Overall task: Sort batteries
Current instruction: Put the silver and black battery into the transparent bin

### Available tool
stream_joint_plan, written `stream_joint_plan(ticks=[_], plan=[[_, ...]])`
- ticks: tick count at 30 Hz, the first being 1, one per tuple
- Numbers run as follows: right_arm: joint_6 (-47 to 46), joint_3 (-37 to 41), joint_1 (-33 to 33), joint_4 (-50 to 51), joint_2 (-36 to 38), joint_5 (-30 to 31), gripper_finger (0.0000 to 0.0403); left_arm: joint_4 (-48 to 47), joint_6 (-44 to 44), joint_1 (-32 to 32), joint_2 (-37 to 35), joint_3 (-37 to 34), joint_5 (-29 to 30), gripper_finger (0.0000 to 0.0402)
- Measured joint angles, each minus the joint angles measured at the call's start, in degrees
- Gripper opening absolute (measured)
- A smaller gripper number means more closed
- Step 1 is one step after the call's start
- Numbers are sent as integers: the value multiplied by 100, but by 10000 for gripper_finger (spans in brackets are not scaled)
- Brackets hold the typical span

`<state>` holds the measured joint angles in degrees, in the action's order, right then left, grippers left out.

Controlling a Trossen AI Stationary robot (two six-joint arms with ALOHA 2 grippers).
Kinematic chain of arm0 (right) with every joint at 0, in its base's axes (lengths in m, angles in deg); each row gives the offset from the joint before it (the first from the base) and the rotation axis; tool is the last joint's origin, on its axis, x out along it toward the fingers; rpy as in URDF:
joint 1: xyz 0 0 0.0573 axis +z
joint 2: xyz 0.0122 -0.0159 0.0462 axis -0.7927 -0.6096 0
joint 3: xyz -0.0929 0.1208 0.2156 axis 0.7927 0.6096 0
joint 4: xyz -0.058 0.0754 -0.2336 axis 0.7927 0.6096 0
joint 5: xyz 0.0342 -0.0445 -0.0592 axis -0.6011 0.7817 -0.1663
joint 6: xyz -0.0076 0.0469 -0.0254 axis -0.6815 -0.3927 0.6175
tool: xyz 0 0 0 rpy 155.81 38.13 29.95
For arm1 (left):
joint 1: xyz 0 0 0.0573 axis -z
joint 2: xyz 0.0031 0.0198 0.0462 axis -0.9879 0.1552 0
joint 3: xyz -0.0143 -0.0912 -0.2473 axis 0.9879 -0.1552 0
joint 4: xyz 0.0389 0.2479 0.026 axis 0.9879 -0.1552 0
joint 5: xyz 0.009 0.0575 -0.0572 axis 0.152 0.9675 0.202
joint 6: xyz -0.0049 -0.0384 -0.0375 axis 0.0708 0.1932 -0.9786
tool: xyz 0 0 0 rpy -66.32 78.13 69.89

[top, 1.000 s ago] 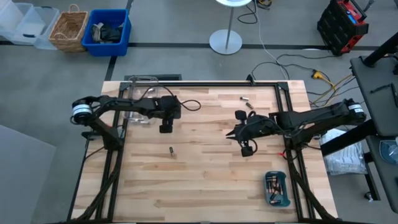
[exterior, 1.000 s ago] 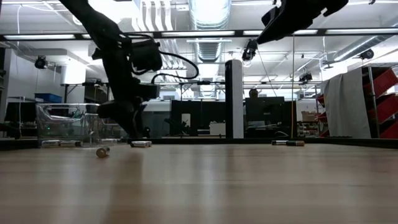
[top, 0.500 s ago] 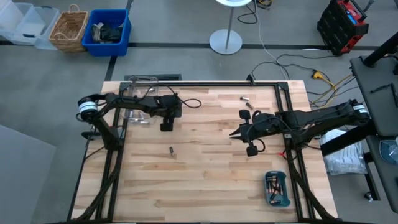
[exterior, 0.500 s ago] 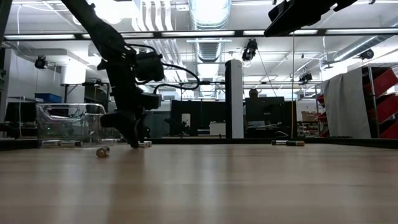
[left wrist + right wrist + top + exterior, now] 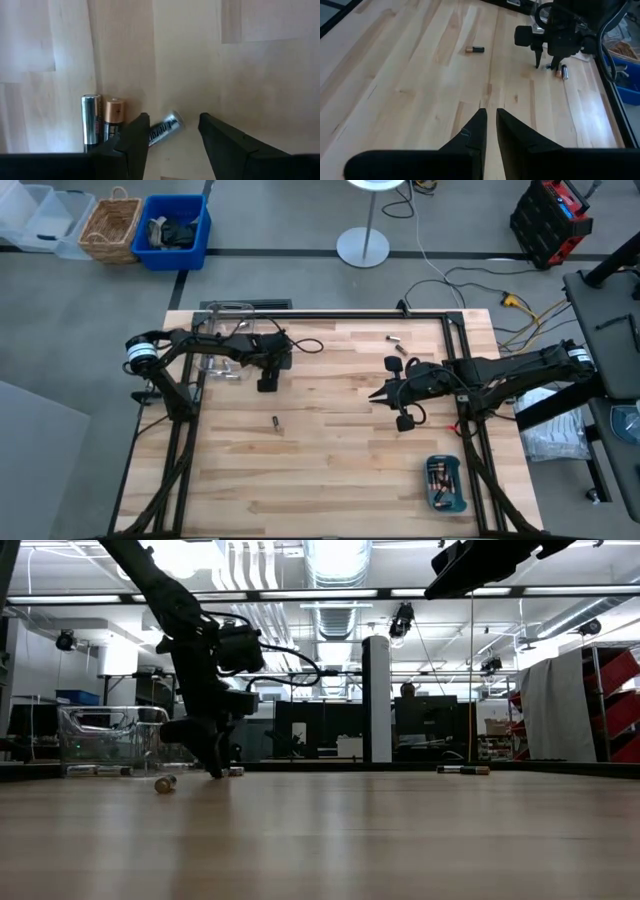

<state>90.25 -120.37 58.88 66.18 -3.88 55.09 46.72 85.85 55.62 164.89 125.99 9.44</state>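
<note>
The left claw (image 5: 170, 131) hangs open over a tilted silver battery (image 5: 164, 128) at the tabletop's (image 5: 330, 460) far left, a small, hard, slick cylinder likely to roll, best pinched across its middle; the right claw (image 5: 487, 122), nearly closed, holds nothing.

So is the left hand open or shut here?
Open. In the left wrist view the left hand has a clear gap between its dark fingers, with a tilted silver cylindrical battery lying on the wood between them, ungripped.
</note>
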Motion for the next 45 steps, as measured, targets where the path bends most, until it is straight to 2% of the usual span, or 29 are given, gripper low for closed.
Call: stream_joint_plan(ticks=[8,13,16,21,25,27,30,37,45], plan=[[36,0,0,-1,-2,2,34,-18,-92,0,54,-15,-87,119],[37,0,0,0,-2,2,33,-72,-389,-3,108,20,-96,114],[35,0,0,0,-2,2,34,-390,-1229,22,71,176,-80,114],[35,0,0,0,-4,2,34,-1566,-3275,49,-4,739,-125,114],[37,0,0,0,-4,4,34,-1994,-4002,98,-4,1063,-61,114],[38,0,0,-2,-4,4,34,-2080,-4533,92,-13,1175,179,113],[39,0,0,0,-4,5,33,-1960,-4632,14,7,1242,581,114],[39,2,0,0,-4,7,34,-1787,-4918,-96,208,1241,602,145],[39,7,0,4,-4,9,34,-1780,-4892,-83,755,1239,643,183]])
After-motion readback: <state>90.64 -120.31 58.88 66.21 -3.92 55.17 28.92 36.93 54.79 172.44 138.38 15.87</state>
